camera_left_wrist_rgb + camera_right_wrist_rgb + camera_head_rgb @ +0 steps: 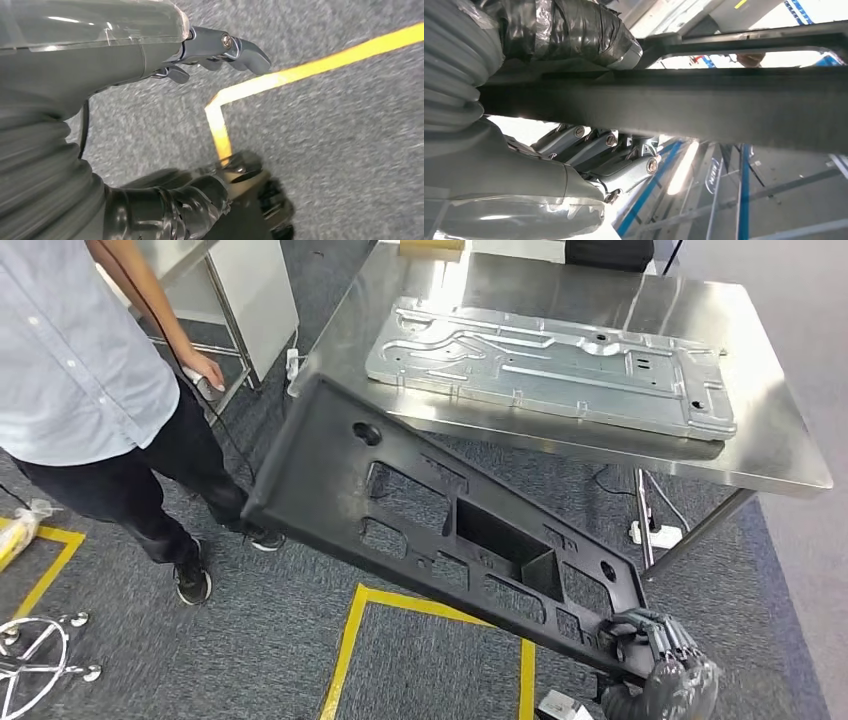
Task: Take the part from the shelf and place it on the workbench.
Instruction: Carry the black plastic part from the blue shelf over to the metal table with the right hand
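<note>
A long black plastic part with several cut-outs hangs tilted above the floor. My right hand grips its near end at the lower right, and its far end reaches up to the front left corner of the steel workbench. In the right wrist view the thumb lies on one side of the part's edge and the fingers curl on the other. My left hand hangs over the grey carpet with fingers and thumb apart, holding nothing.
A pressed grey metal plate lies across the workbench top. A person in a light shirt stands close at the left. Yellow tape lines mark the carpet. A power strip lies under the bench, and a chair base is at lower left.
</note>
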You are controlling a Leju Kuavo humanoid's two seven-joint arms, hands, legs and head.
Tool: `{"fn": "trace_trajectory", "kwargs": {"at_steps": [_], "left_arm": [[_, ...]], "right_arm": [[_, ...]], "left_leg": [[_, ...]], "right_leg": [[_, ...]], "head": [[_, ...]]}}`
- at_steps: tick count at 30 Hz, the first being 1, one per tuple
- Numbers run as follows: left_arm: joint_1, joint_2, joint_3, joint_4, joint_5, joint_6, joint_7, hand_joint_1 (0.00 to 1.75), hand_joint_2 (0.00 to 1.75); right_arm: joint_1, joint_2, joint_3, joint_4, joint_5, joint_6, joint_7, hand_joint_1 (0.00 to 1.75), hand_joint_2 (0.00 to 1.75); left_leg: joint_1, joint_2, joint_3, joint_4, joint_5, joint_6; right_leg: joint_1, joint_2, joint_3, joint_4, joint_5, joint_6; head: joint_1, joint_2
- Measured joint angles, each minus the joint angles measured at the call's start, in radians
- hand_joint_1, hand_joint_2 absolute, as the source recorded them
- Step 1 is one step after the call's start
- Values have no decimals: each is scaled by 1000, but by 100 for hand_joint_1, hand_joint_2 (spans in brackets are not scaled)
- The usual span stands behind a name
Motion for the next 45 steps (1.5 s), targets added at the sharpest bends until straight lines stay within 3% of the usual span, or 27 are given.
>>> {"fn": "trace_trajectory", "kwargs": {"at_steps": [2,3,4,6,7,9,12,14,17,18,19,22,24,26,28,30,32,33,34,35,37,38,41,43,45], "left_arm": [[0,0,0,0,-1,0,0,0,175],[1,0,0,0,-1,0,1,0,175],[3,0,0,0,-1,0,1,0,175],[4,0,0,0,-1,0,1,0,175],[3,0,0,0,-1,0,1,0,175],[2,0,0,0,-1,1,1,0,175],[0,0,0,0,-1,1,1,0,175],[-2,0,0,0,-1,2,1,0,175],[-2,0,0,0,0,2,1,0,175],[0,0,0,0,0,2,1,0,175],[1,0,0,0,0,2,1,0,175],[4,1,0,0,0,3,2,0,175],[2,2,0,0,0,4,2,0,175],[1,3,0,1,-2,5,4,0,175],[2,2,0,1,-6,5,5,0,175],[0,0,0,1,-8,5,5,0,175],[-1,0,0,1,-9,5,5,0,175],[-1,0,0,1,-9,5,6,0,175],[1,0,0,1,-9,5,6,0,175],[2,0,0,1,-9,5,6,0,175],[2,-1,0,1,-9,5,6,0,175],[1,-1,0,1,-9,5,6,0,175],[-2,-2,0,1,-10,5,6,0,175],[-3,-2,0,1,-12,5,6,0,175],[-5,-2,0,1,-16,5,7,0,175]], "right_arm": [[1,1,0,0,-5,0,-3,175,175],[2,2,-1,0,-7,0,-4,175,175],[2,4,-2,0,-7,0,-4,175,175],[2,5,-3,0,-8,0,-6,175,175],[2,5,-3,0,-9,0,-6,175,175],[2,6,-4,0,-10,0,-9,175,175],[4,11,-7,0,-11,0,-11,175,175],[3,15,-9,-2,-14,0,-12,175,175],[2,20,-12,-3,-19,0,-13,175,175],[2,21,-14,-3,-19,0,-13,175,175],[3,21,-15,-3,-20,0,-13,175,175],[2,22,-18,-3,-20,0,-13,175,175],[2,24,-19,-3,-19,0,-13,175,175],[1,30,-23,-4,-10,0,-20,175,175],[1,42,-36,-10,14,0,-33,175,175],[-1,57,-53,-15,38,0,-44,175,175],[-2,65,-63,-16,45,0,-49,175,175],[-1,68,-67,-16,42,0,-51,175,175],[-1,71,-70,-16,36,0,-53,175,175],[-1,73,-73,-16,30,0,-56,175,175],[-2,76,-77,-16,17,0,-58,175,175],[-2,77,-78,-17,14,0,-59,175,175],[-2,82,-81,-19,12,0,-62,175,175],[-2,86,-84,-22,9,0,-66,175,175],[-2,90,-87,-25,7,0,-69,175,175]], "left_leg": [[1,0,13,-1,-12,0],[2,0,21,-1,-19,-2],[3,0,33,-1,-28,-5],[7,0,59,-1,-49,-12],[8,1,71,-1,-58,-18],[8,2,83,0,-73,-33],[6,5,93,19,-81,-50],[7,5,54,95,-96,-53],[7,4,-68,276,-169,-54],[7,4,-97,305,-178,-53],[5,4,-112,299,-164,-50],[-7,3,-83,141,-31,-24],[-16,0,-64,70,-8,-12],[-18,-2,-56,56,-12,-9],[-11,0,-43,41,8,-5],[-4,2,-28,27,11,0],[-4,2,-20,24,3,3],[-3,1,-15,24,-2,3],[-3,1,-8,24,-9,2],[-2,0,2,24,-15,-1],[-1,-2,22,24,-31,-9],[-2,-2,28,24,-39,-15],[-3,-1,36,18,-50,-34],[-1,0,40,23,-59,-44],[1,0,10,90,-92,-51]], "right_leg": [[-8,-1,-81,106,-37,11],[-12,-2,-108,127,-34,14],[-15,-3,-119,114,-9,17],[-20,-9,-96,0,90,20],[-19,-13,-81,-55,123,18],[-12,-19,-68,-105,139,5],[-10,-15,-54,-109,135,-24],[-11,-12,-38,-114,126,-37],[-5,-9,-21,-116,109,-52],[-1,-6,-13,-116,103,-55],[2,-3,-4,-116,96,-56],[11,1,28,-117,74,-54],[13,3,37,-116,62,-46],[13,5,41,-117,53,-34],[13,3,43,-105,41,-24],[9,1,6,-29,4,-13],[1,-1,-69,90,-37,-2],[-4,-1,-102,130,-39,2],[-8,-2,-117,135,-19,6],[-10,-3,-115,105,19,7],[-12,-7,-76,-15,103,5],[-9,-8,-55,-66,123,1],[0,-7,-33,-109,119,-17],[-4,-6,-24,-119,117,-30],[-9,-8,-10,-130,114,-43]], "head": [[0,0],[0,0],[0,0],[0,0],[0,0],[1,0],[0,0],[0,0],[-1,0],[-1,0],[-1,0],[0,0],[-2,0],[-3,0],[-2,0],[-1,0],[0,0],[1,0],[1,0],[1,0],[1,0],[1,0],[0,0],[0,0],[-2,0]]}}
